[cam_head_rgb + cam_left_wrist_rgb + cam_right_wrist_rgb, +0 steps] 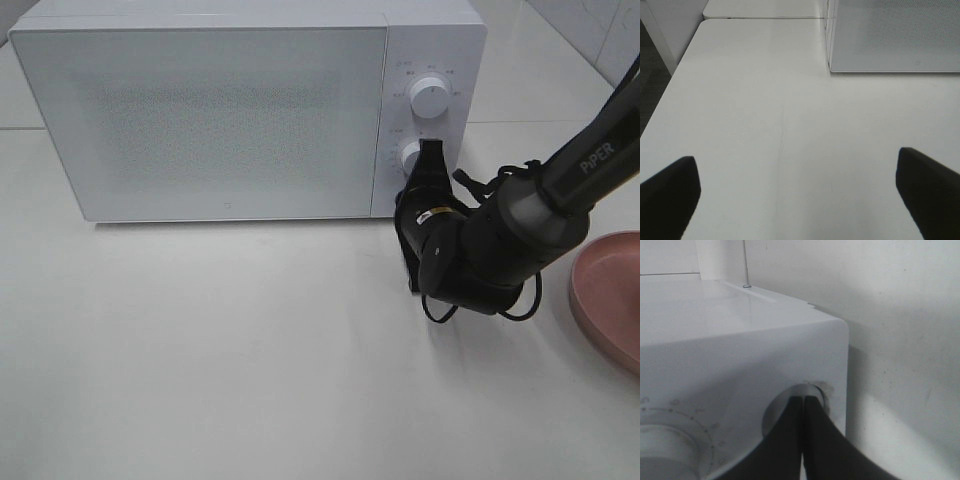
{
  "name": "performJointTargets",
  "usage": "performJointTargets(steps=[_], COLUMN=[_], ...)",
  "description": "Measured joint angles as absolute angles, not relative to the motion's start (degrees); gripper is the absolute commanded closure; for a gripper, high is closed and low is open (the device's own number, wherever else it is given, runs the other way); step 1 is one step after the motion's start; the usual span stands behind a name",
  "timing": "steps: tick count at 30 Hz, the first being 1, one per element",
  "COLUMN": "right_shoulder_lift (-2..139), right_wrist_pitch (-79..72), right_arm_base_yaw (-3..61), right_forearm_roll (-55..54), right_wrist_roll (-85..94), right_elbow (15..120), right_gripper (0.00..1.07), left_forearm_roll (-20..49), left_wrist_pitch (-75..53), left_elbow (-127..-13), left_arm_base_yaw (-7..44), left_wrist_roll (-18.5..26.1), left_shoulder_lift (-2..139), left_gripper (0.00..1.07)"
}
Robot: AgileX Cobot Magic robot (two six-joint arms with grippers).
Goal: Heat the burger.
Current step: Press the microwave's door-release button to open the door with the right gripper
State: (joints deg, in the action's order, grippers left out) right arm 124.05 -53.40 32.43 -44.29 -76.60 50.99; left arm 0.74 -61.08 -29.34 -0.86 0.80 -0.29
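The burger is not in view. The white microwave [230, 110] stands at the back with its door closed. My right gripper [432, 150] is shut, its black fingertips together and touching the lower knob [409, 156] on the control panel. In the right wrist view the closed fingers [790, 440] meet at that knob [815, 388]. My left gripper [796, 160] is open and empty, low over bare table in front of the microwave's left corner [895, 35]. It does not show in the exterior view.
A pink round plate [610, 295], with nothing showing on its visible part, lies at the right edge of the table. The upper knob [431, 97] sits above the lower one. The table's left edge [670, 85] drops off beside the left gripper. Another white tabletop lies behind the microwave.
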Motion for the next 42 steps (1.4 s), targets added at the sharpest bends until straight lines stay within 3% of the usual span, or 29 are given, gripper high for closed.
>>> performJointTargets(steps=[25,42], right_shoulder_lift=[125.88,119.98], right_wrist_pitch=[-52.94,-46.35], right_arm_base_yaw=[32.54,31.68], right_forearm_roll=[-47.38,-46.87], right_wrist_roll=[-74.37,-73.80], right_elbow=[54.60,51.39], right_gripper=[1.07,1.07], left_forearm_roll=[0.74,0.74], left_wrist_pitch=[-61.08,-61.08], left_elbow=[-29.34,-29.34], left_arm_base_yaw=[-0.86,-0.86], left_wrist_roll=[0.80,0.80], left_shoulder_lift=[-0.29,-0.29], left_gripper=[0.04,0.04])
